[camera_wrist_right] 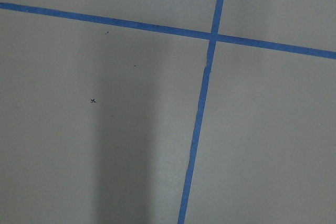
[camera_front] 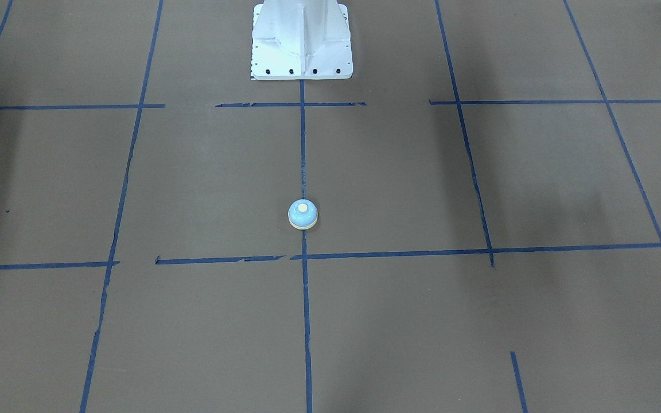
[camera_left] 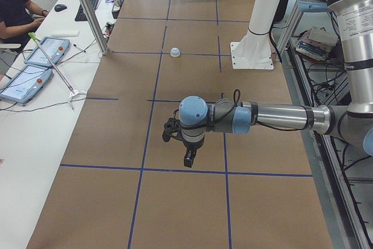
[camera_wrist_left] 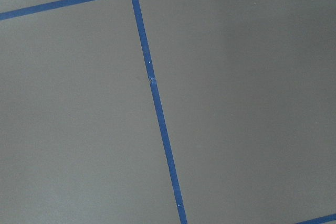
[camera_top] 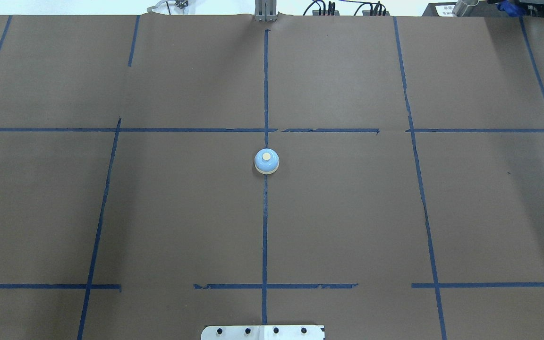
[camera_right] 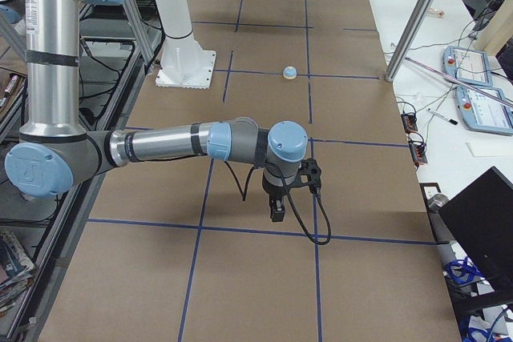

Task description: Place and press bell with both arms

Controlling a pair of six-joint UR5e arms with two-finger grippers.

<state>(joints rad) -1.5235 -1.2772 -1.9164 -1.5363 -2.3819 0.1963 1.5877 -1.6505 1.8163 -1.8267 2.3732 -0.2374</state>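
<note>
The bell [camera_front: 303, 214] has a light blue dome and a cream button. It stands upright on the centre blue tape line of the brown table, also in the overhead view [camera_top: 267, 161] and far off in both side views [camera_left: 175, 52] [camera_right: 290, 73]. My left gripper [camera_left: 187, 157] hangs over the table's left end, far from the bell, seen in the exterior left view, and its tip at the front view's right edge. My right gripper [camera_right: 277, 212] hangs over the table's right end, seen only in the exterior right view. I cannot tell whether either is open or shut. Both wrist views show only table and tape.
The white bolted pedestal [camera_front: 302, 43] stands at the robot's side of the table, in line with the bell. Blue tape lines [camera_top: 265, 236] form a grid on the brown cover. A person [camera_left: 14, 10], tablets [camera_left: 46, 51] and cables lie on the white bench beyond the far edge.
</note>
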